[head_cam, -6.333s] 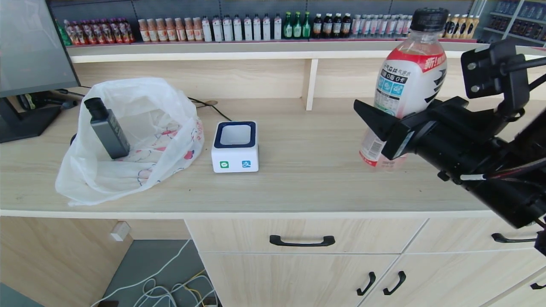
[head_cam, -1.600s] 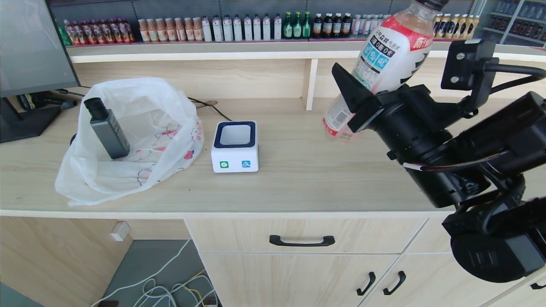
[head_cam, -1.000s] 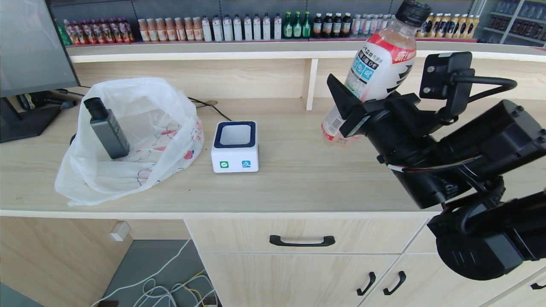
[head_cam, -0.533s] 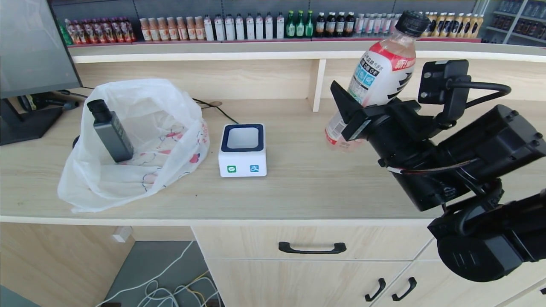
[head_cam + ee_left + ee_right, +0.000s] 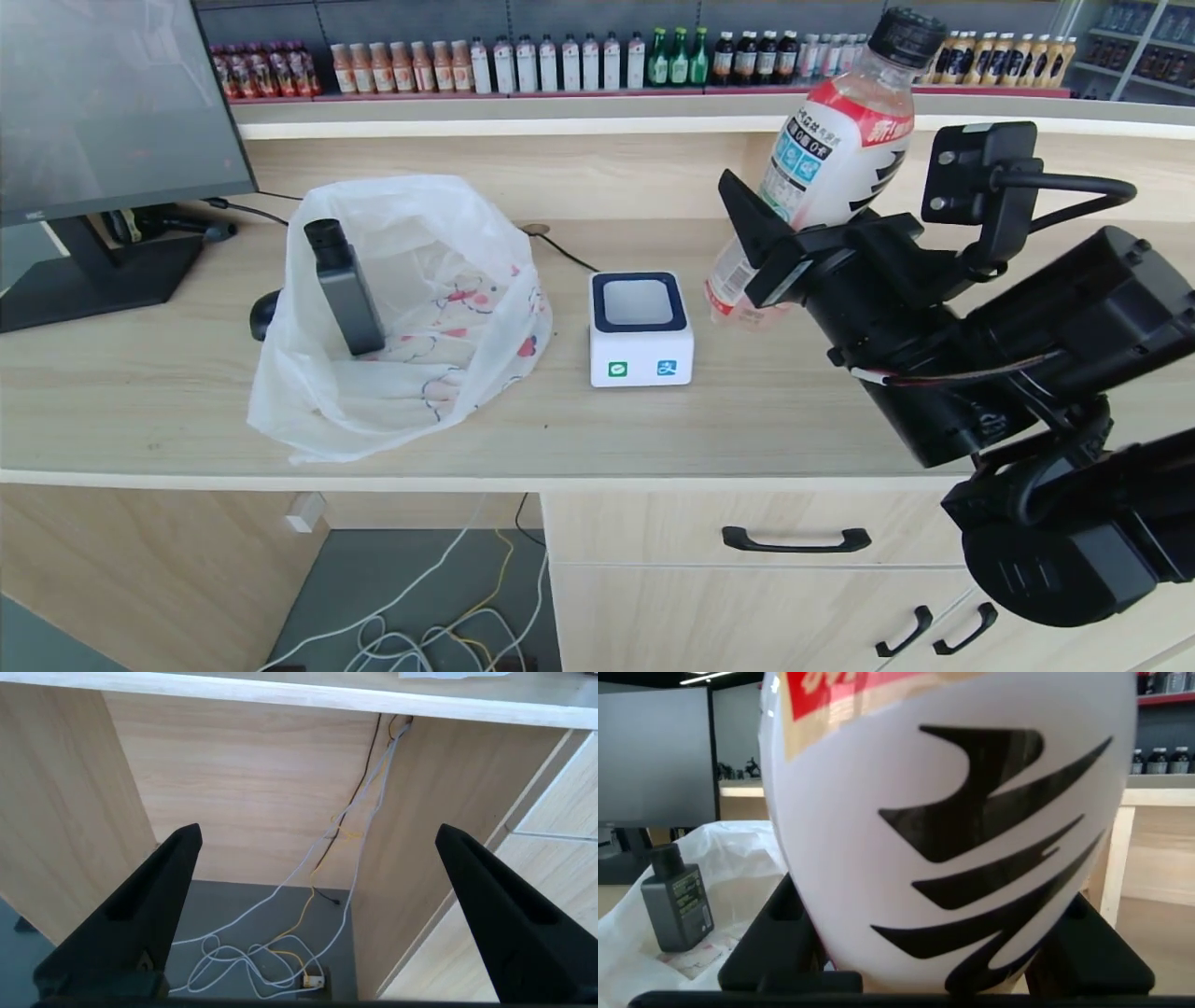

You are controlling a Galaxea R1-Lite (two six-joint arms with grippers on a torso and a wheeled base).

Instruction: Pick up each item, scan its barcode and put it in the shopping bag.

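My right gripper point(image 5: 822, 247) is shut on a drink bottle point(image 5: 822, 159) with a white and red label and a black cap. It holds the bottle tilted in the air, just right of the white scanner box point(image 5: 641, 329). The bottle's label point(image 5: 952, 812) looms close in the right wrist view. An open white shopping bag point(image 5: 411, 317) lies left of the scanner, and a grey bottle point(image 5: 344, 289) with a black cap stands inside it, also seen in the right wrist view as the grey bottle point(image 5: 680, 901). My left gripper point(image 5: 318, 919) hangs open below the counter, in front of the cabinet side.
A monitor point(image 5: 103, 103) on a black stand sits at the counter's far left. A cable point(image 5: 560, 247) runs behind the scanner. Shelves of drinks point(image 5: 579, 61) line the back wall. Drawers with black handles point(image 5: 794, 541) are under the counter; loose wires point(image 5: 280, 943) lie on the floor.
The head camera has swung left, so the whole scene has shifted right. Before that my right gripper lifted the drink bottle off the counter and carried it left toward the scanner.
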